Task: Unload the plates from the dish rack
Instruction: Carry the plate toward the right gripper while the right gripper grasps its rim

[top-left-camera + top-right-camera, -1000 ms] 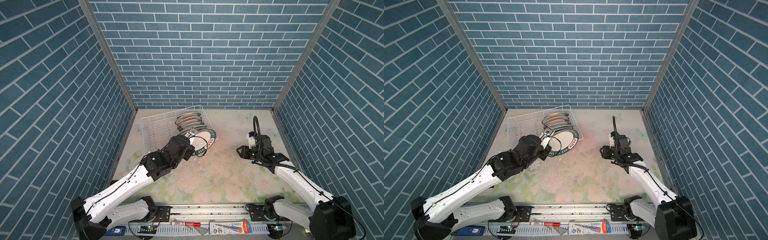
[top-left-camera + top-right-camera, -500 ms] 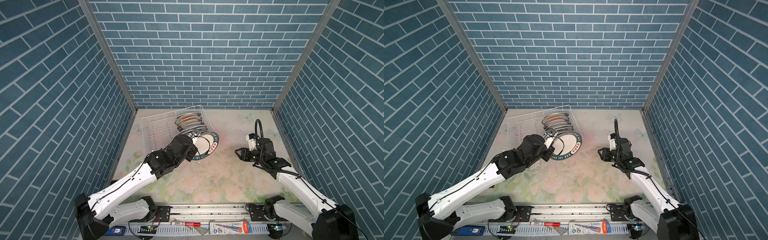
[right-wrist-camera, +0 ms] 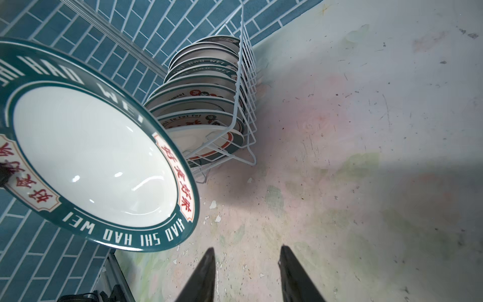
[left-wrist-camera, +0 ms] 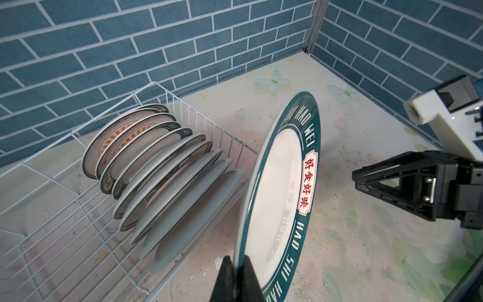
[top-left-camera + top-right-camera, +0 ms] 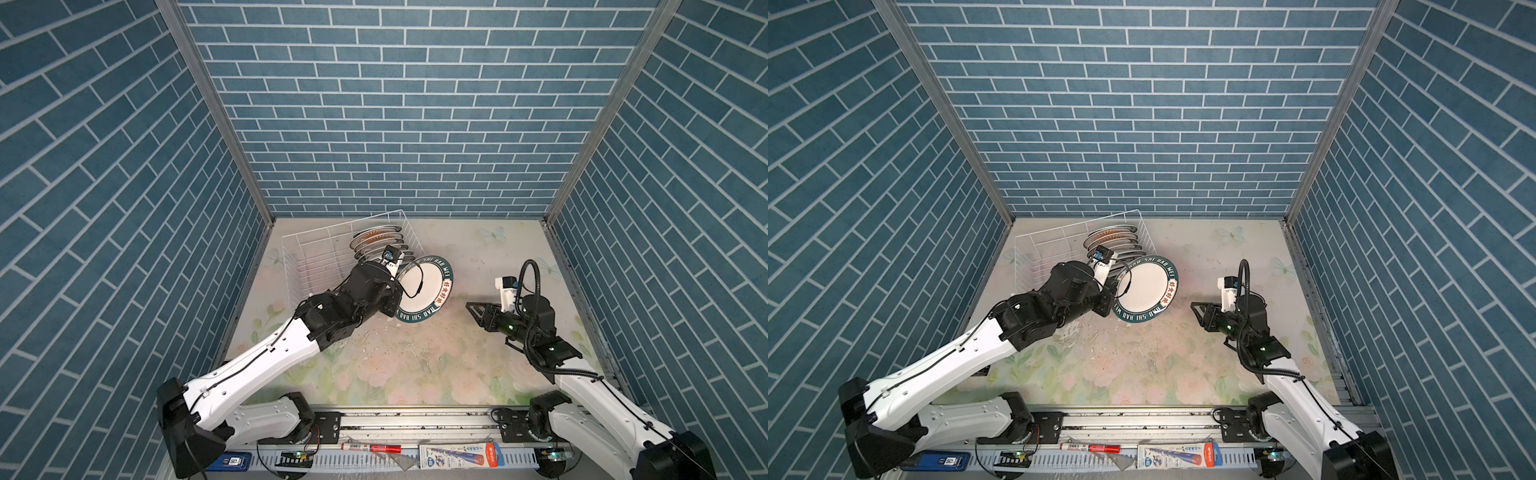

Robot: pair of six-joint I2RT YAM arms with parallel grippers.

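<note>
My left gripper (image 5: 395, 309) (image 5: 1111, 308) (image 4: 239, 264) is shut on the rim of a white plate with a dark green lettered rim (image 5: 424, 291) (image 5: 1147, 289) (image 4: 283, 193) (image 3: 91, 157). It holds the plate tilted on edge above the table, just right of the dish rack (image 5: 307, 259) (image 5: 1038, 249) (image 4: 52, 209) (image 3: 245, 78). Several plates (image 5: 376, 241) (image 5: 1113, 239) (image 4: 156, 170) (image 3: 203, 86) stand in a row at the rack's right end. My right gripper (image 5: 470, 308) (image 5: 1194, 308) (image 3: 247, 255) is open and empty. It points at the held plate from the right, a short gap away.
Blue brick walls close in the back and both sides. The floral table top (image 5: 415, 357) lies between the arms. The front rail holds a red marker (image 5: 370, 448) and a small box (image 5: 457, 460). The rack's left part holds only bare wire prongs.
The left gripper has moved the green-rimmed plate a little further rightward. The right gripper has turned and risen slightly.
</note>
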